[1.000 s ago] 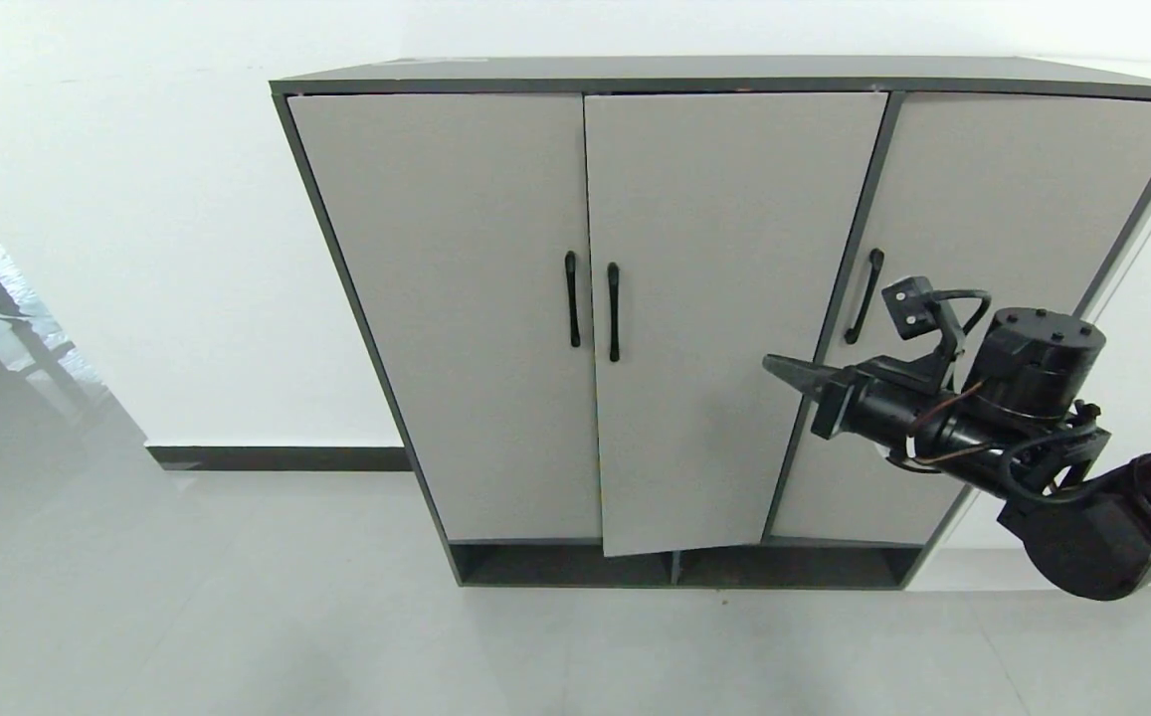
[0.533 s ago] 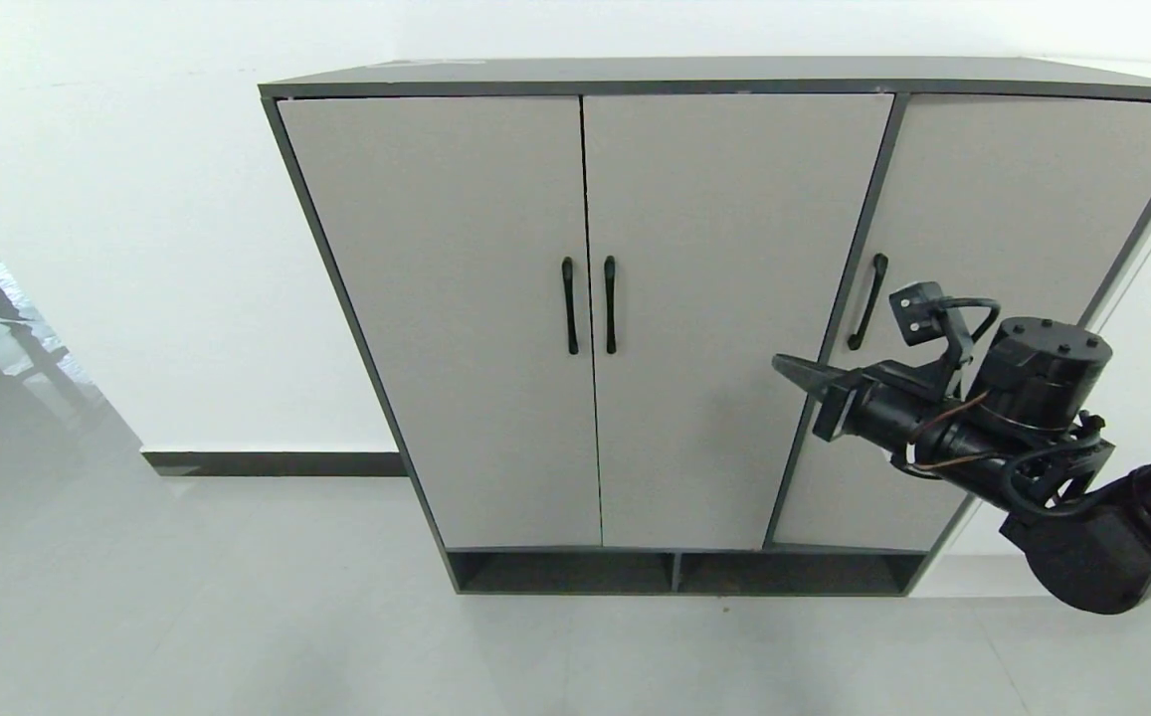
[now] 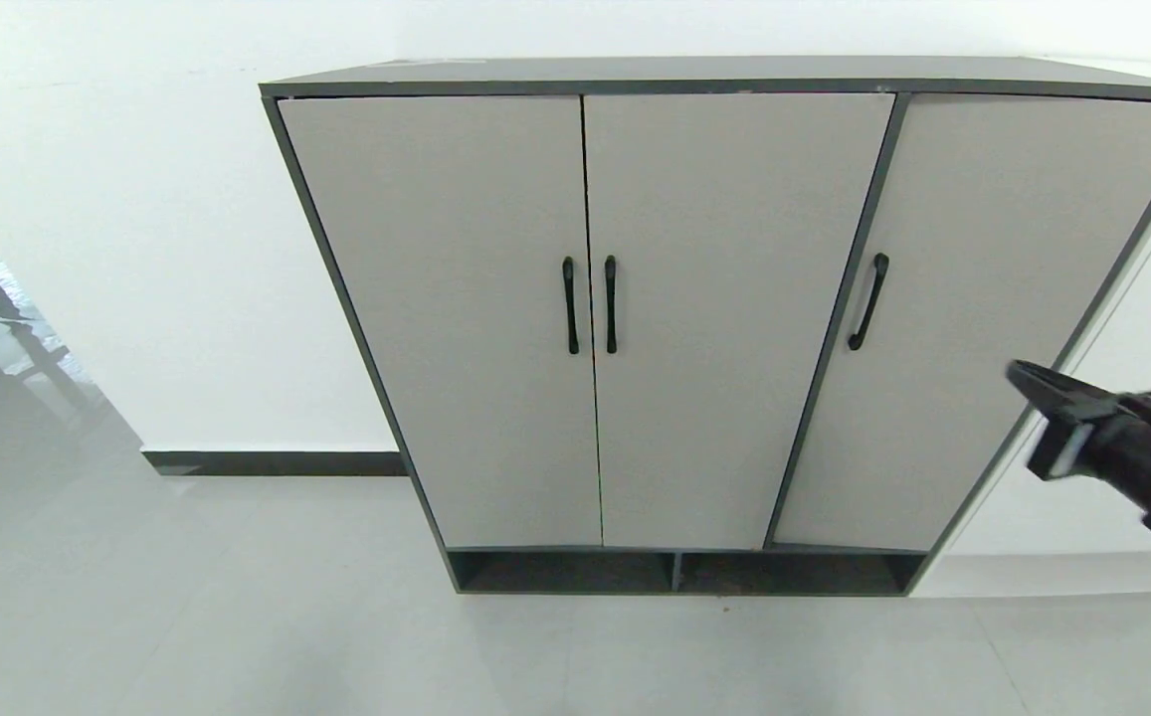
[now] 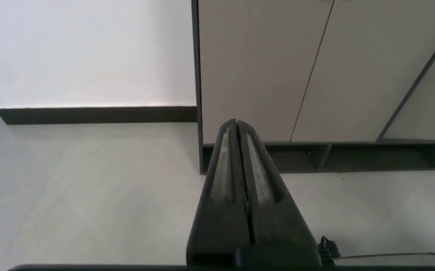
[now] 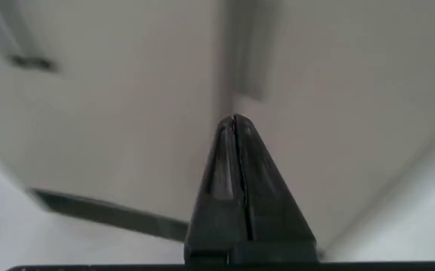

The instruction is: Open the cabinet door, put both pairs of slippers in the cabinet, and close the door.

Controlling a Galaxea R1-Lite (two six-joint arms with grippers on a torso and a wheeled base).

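The grey cabinet (image 3: 734, 298) stands against the white wall with all three doors flush in its dark frame. Black handles sit on the left door (image 3: 569, 305), the middle door (image 3: 611, 303) and the right door (image 3: 867, 300). My right gripper (image 3: 1018, 374) is shut and empty, off the cabinet's right edge, clear of every door. In the right wrist view its fingers (image 5: 234, 143) are pressed together before a door panel. My left gripper (image 4: 236, 132) is shut and empty, well above the floor, facing the cabinet's bottom left corner (image 4: 201, 150).
An open dark shelf (image 3: 674, 572) runs under the doors, split in two by a divider. Bare grey floor (image 3: 237, 617) lies in front and to the left. A dark baseboard (image 3: 277, 462) lines the wall on the left.
The middle door, ajar a second ago, has swung flush with the frame. My right gripper has then drawn back to the right, from in front of the right door to past the cabinet's side.
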